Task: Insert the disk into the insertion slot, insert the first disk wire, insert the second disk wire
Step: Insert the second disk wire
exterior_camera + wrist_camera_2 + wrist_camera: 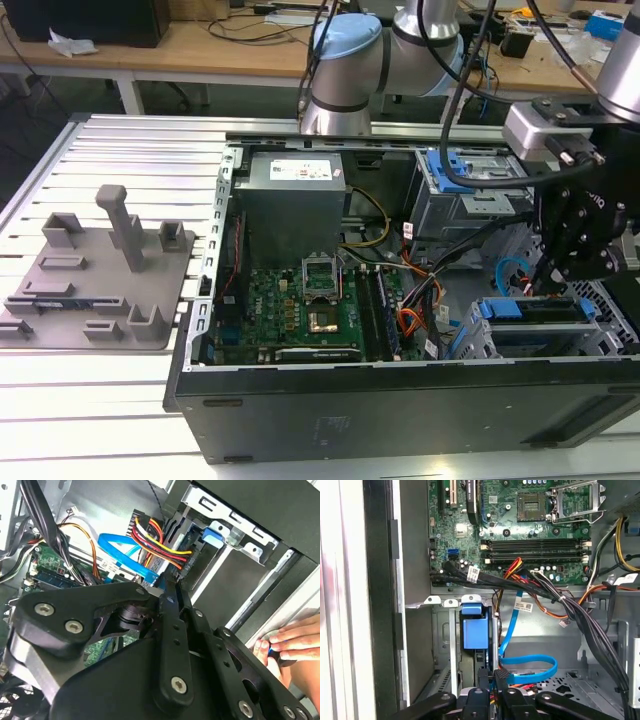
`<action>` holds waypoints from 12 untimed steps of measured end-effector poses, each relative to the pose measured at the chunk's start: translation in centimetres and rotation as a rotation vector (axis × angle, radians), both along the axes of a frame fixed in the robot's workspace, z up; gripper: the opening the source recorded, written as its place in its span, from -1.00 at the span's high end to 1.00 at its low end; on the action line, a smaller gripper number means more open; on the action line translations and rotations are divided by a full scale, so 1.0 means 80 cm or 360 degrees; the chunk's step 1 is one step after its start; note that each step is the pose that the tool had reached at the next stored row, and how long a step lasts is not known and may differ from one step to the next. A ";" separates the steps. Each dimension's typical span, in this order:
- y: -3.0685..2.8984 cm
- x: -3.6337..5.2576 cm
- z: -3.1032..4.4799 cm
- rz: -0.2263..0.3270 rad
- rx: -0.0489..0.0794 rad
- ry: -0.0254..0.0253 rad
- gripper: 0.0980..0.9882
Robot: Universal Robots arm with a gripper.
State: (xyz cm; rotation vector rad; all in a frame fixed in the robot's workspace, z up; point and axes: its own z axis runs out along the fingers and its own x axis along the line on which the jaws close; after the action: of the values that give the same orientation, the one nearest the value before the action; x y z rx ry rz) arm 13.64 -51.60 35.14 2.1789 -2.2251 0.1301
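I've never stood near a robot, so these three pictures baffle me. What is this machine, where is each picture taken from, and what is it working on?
The machine is one robot arm, grey with blue caps. The exterior view comes from a camera standing off it. Both wrist views come from cameras riding near its wrist, so they see the work up close. On the slatted table stand an open computer case and, at the exterior view's left, a grey holder. Inside the case are a green board and, in a low grey cage, a blue-framed disk. The arm's tip is down by that disk, near a blue wire and red-and-yellow wires. Whether it holds one I cannot tell. In the second wrist view a person's hand is at the case's edge.
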 end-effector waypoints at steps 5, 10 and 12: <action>-0.0043 0.000 -0.0005 0.0000 0.0081 0.00002 0.86; -0.0082 0.000 -0.0011 0.0000 0.0086 0.00002 0.86; -0.0098 0.001 -0.0015 0.0000 0.0089 0.00009 0.86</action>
State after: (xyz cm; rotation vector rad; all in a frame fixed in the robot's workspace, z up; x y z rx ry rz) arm 13.71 -52.39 35.02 2.2062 -2.2555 0.0679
